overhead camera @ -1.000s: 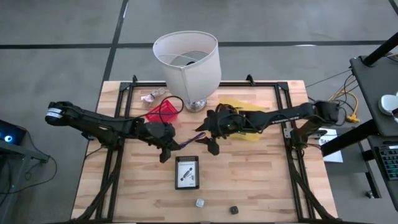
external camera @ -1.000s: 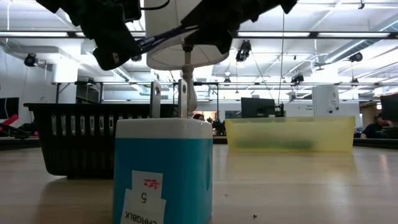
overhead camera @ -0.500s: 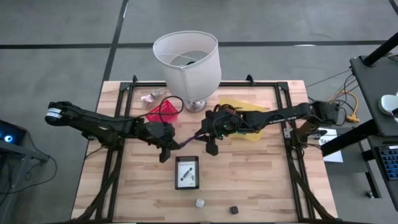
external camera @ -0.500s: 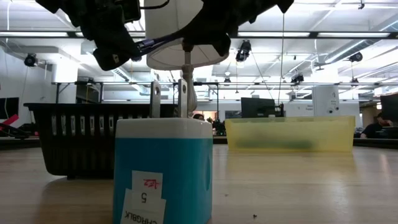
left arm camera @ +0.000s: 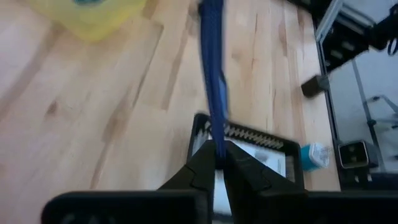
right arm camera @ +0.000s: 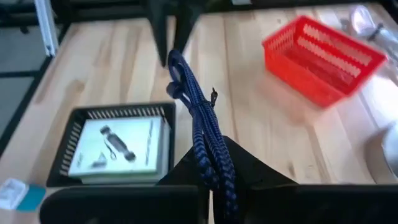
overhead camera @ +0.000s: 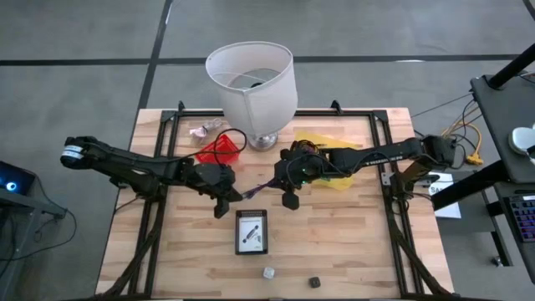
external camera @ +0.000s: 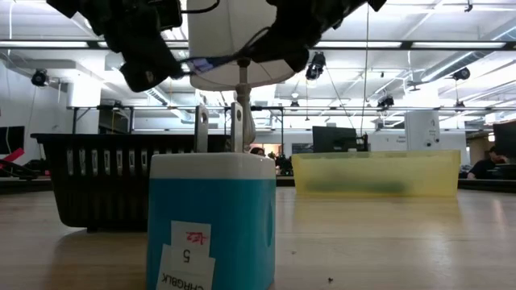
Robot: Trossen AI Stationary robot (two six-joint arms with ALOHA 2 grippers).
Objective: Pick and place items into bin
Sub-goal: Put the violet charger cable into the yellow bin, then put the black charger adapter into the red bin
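Observation:
A blue-purple braided cord (overhead camera: 261,187) spans the gap between my two grippers, above the table. My left gripper (overhead camera: 222,207) is shut on one end of it and my right gripper (overhead camera: 289,201) on the other. Just below, toward the near edge, a black bin (overhead camera: 251,232) holds a white printed card (right arm camera: 118,146). Two tiny cubes, one white (overhead camera: 268,272) and one dark (overhead camera: 314,283), lie near the front edge. In the low view the cord (external camera: 218,60) shows high up between the two grippers. My left gripper pinches the cord's end (left arm camera: 217,140) between its two fingers, which slant down from the table's left. The cord runs straight on from the fingertips, clear of the table, above the black bin's far rim (left arm camera: 249,132). My right gripper pinches the cord (right arm camera: 208,146) between its two fingers, where several strands lie side by side. The fingers slant down from the table's right. The cord runs on from them to the left gripper's fingers (right arm camera: 177,25), lifted clear of the table.
A red basket (overhead camera: 219,150) stands at the back left and a yellow tray (overhead camera: 326,159) under the right arm. The big white lampshade (overhead camera: 251,79) rises at the far edge. Bare wood lies to the right of the black bin.
My right gripper has shut on the free end of the cord, which hangs from my left gripper, and has shifted slightly toward the table's right. The cord now runs between both grippers. My left gripper has stayed where it was.

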